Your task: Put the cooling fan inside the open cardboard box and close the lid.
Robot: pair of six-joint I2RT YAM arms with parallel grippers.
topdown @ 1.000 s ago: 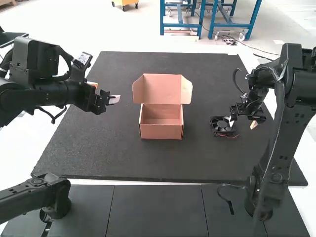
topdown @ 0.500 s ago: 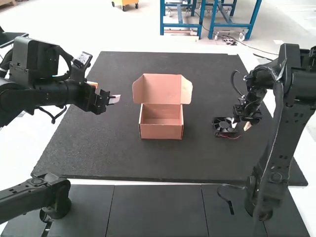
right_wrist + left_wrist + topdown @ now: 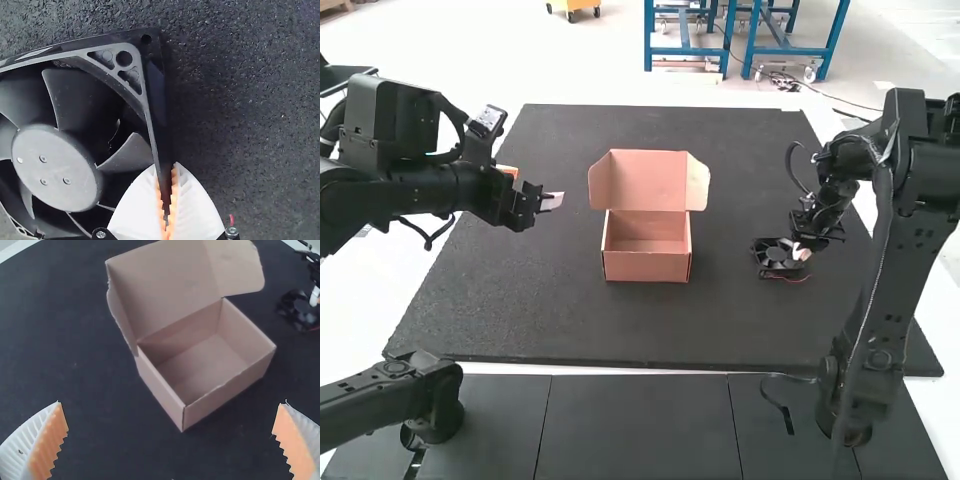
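The right gripper (image 3: pixel 165 200) pinches the cooling fan (image 3: pixel 55 165) by its frame edge; the left gripper (image 3: pixel 548 202) hangs spread, left of the cardboard box (image 3: pixel 646 258)

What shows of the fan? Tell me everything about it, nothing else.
The fan is black and looks like plastic: a square frame with holes at its corners, and curved blades around a round hub that bears small screws. It sits on the black mat, right of the cardboard box and apart from it. The right pincer is shut on one edge of the frame. The fan lies flat.
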